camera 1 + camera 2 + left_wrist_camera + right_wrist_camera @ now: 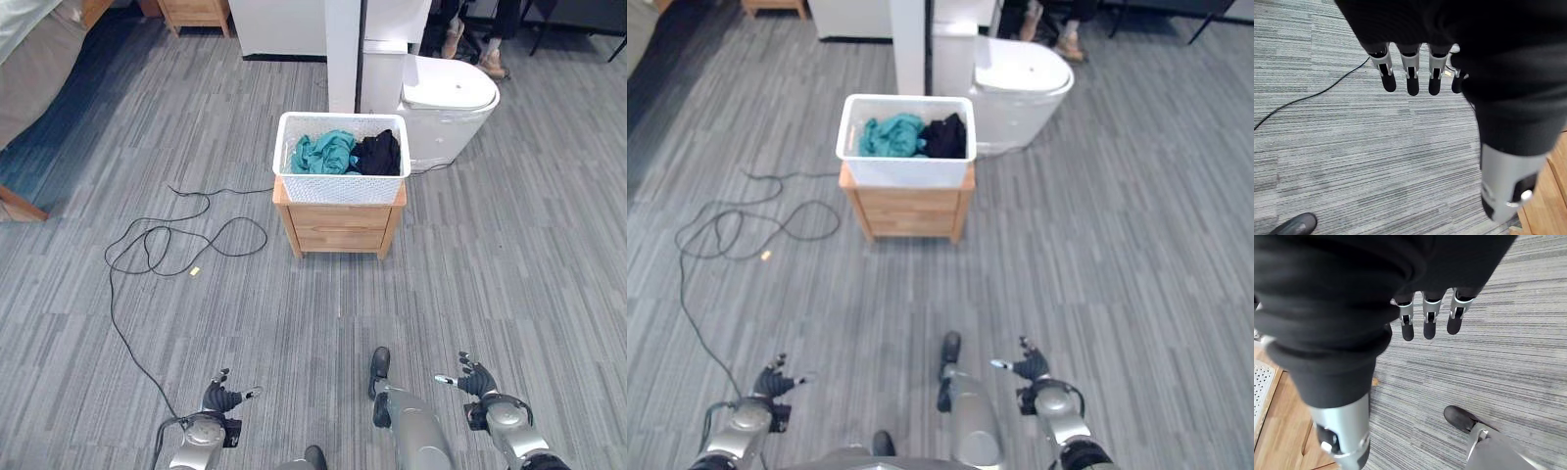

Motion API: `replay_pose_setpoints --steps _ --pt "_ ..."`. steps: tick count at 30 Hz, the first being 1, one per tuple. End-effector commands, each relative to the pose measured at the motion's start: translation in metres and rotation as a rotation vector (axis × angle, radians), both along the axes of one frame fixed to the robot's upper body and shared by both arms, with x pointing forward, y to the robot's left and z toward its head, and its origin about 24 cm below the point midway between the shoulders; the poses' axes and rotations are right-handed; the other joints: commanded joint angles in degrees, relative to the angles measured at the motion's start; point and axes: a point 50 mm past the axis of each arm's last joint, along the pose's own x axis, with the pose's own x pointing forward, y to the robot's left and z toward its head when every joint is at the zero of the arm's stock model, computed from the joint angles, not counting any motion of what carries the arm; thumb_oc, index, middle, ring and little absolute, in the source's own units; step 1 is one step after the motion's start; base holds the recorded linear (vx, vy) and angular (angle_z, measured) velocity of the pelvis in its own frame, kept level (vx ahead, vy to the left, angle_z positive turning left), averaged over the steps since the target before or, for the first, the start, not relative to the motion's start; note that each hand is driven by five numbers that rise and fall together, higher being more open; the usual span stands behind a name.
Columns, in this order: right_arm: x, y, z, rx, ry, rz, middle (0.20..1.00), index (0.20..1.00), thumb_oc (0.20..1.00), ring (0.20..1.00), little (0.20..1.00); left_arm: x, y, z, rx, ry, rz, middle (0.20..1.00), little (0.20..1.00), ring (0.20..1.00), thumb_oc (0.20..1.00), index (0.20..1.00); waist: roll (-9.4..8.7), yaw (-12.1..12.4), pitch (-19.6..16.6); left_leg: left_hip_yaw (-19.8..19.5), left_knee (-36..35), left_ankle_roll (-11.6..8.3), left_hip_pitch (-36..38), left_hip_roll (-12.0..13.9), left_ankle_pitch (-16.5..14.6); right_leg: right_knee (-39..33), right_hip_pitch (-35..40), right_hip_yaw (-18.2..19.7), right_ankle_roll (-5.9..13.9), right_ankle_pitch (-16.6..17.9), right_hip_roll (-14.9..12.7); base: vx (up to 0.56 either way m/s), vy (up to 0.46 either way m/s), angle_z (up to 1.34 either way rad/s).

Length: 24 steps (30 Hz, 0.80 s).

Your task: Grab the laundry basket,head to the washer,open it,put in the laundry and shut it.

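Left eye view shows the white laundry basket (341, 174) sitting on a small wooden nightstand (339, 226) straight ahead, well apart from both hands, with teal clothes (323, 153) and a dark garment (378, 154) inside. The left hand (220, 399) and right hand (476, 380) hang low over the grey carpet floor (490, 255), fingers (1409, 73) released and holding nothing. The walk-up is the risky part: a black cord (167, 245) loops on the carpet left of the nightstand, and a path drifting that way could snag it. The basket overhangs the nightstand top a little, so an uneven grasp on its rim could tip it and spill clothes. A white toilet (446, 103) stands just behind and to the right, leaving little room on that side.
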Motion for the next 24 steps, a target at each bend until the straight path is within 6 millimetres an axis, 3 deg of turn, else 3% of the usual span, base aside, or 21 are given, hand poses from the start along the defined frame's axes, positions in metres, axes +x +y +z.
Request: replay_pose_setpoints --steps 1,2,4,6,7,9,13,15,18,21,23,24 --pt "-0.001 -0.028 0.013 -0.077 -0.052 -0.013 1.000 1.000 1.000 1.000 1.000 0.006 -0.002 0.005 0.018 -0.051 -0.022 1.000 1.000 1.000 1.000 1.000 -0.55 -1.9 -2.1 0.2 15.0 -2.12 -9.1 0.0 -3.1 -5.8 9.4 -0.3 1.89 -2.3 -3.0 0.20 -0.155 0.36" --pt "-0.001 -0.028 0.013 -0.077 -0.051 -0.013 1.000 1.000 1.000 1.000 1.000 0.006 -0.002 0.005 0.018 -0.051 -0.022 1.000 1.000 1.000 1.000 1.000 -0.50 -1.9 -2.2 0.1 15.2 -2.14 -9.2 0.1 -3.1 -5.9 9.5 -0.3 1.87 -2.3 -2.9 0.28 -0.217 0.22" --pt "-0.003 -0.035 0.014 -0.084 -0.049 -0.033 1.000 1.000 1.000 1.000 1.000 0.003 -0.005 0.003 -0.002 -0.047 -0.017 1.000 1.000 1.000 1.000 1.000 -0.33 -2.0 -2.5 1.2 21.0 -3.51 -10.9 2.7 0.1 -6.8 12.1 -1.0 0.22 -3.9 -1.9 0.20 -0.154 0.11" --pt "-0.004 -0.038 0.013 -0.087 -0.038 -0.051 1.000 1.000 1.000 1.000 1.000 0.001 -0.007 -0.001 -0.008 -0.026 -0.005 1.000 1.000 1.000 1.000 1.000 -0.55 -1.8 -2.5 2.0 22.2 -3.13 -13.1 3.7 1.3 -7.3 14.2 -0.9 -0.63 -5.6 -1.2 0.28 -0.147 -0.04" --pt "-0.005 -0.039 0.013 -0.087 -0.035 -0.055 1.000 1.000 1.000 1.000 1.000 0.000 -0.008 -0.002 -0.007 -0.016 -0.012 1.000 1.000 1.000 1.000 1.000 -0.78 -1.2 -2.4 1.6 19.0 -2.02 -15.8 3.5 0.0 -7.3 15.7 -0.7 -0.57 -6.9 -1.1 0.25 -0.085 -0.07" --pt "-0.005 -0.041 0.014 -0.098 -0.036 -0.055 1.000 1.000 1.000 1.000 1.000 0.000 -0.008 -0.002 0.001 -0.014 -0.016 1.000 1.000 1.000 1.000 1.000 -0.75 -0.7 -2.1 0.8 16.5 -1.71 -17.6 3.2 0.8 -7.3 16.7 -0.5 -0.52 -7.8 -0.8 0.23 -0.039 -0.20" --pt "-0.003 -0.043 0.015 -0.127 -0.039 -0.038 1.000 1.000 1.000 1.000 1.000 -0.003 -0.004 -0.002 -0.006 -0.018 0.031 1.000 1.000 1.000 1.000 1.000 0.66 2.5 -0.4 -5.4 4.1 -3.42 -22.9 2.7 10.4 -6.5 19.7 1.9 -1.19 -10.5 2.1 0.32 0.018 -0.48" --pt "-0.005 -0.042 0.013 -0.135 -0.031 -0.038 1.000 1.000 1.000 1.000 1.000 -0.012 0.001 -0.006 -0.001 0.006 0.061 1.000 1.000 1.000 1.000 1.000 0.56 3.9 -0.4 -6.5 1.2 -3.93 -25.8 3.6 12.7 -5.3 22.6 3.6 -1.21 -13.3 3.0 0.46 0.078 -0.85" --pt "-0.007 -0.040 0.011 -0.131 -0.022 -0.025 1.000 1.000 1.000 1.000 1.000 -0.017 0.004 -0.008 0.009 0.026 0.064 1.000 1.000 1.000 1.000 1.000 0.59 4.1 -1.1 -6.2 1.2 -3.42 -24.2 3.6 12.9 -4.2 24.1 4.5 -1.12 -14.6 3.4 0.31 0.127 -0.32" --pt "-0.009 -0.036 0.008 -0.127 -0.007 -0.021 1.000 1.000 1.000 1.000 1.000 -0.020 0.008 -0.009 0.033 0.049 0.059 1.000 1.000 1.000 1.000 1.000 -0.51 4.0 -2.2 -5.8 3.7 -1.98 -23.9 2.2 11.0 -1.6 24.7 5.4 0.08 -15.1 1.5 0.30 0.169 -0.35" --pt "-0.005 -0.029 0.009 -0.112 -0.023 -0.002 1.000 1.000 1.000 1.000 1.000 -0.019 0.011 -0.008 0.046 0.052 0.053 1.000 1.000 1.000 1.000 1.000 -1.11 3.9 -2.8 -4.9 4.7 -0.59 -23.1 1.1 9.1 2.0 22.9 6.6 1.50 -14.2 0.0 0.20 0.194 0.00" --pt "0.004 -0.023 0.014 -0.106 -0.055 0.023 1.000 1.000 1.000 1.000 1.000 -0.014 0.014 -0.004 0.059 0.032 0.051 1.000 1.000 1.000 1.000 1.000 -1.13 3.6 -2.5 -4.1 5.4 0.75 -22.3 0.4 7.6 7.2 20.2 7.6 2.77 -12.3 -1.1 0.16 0.185 -0.05"
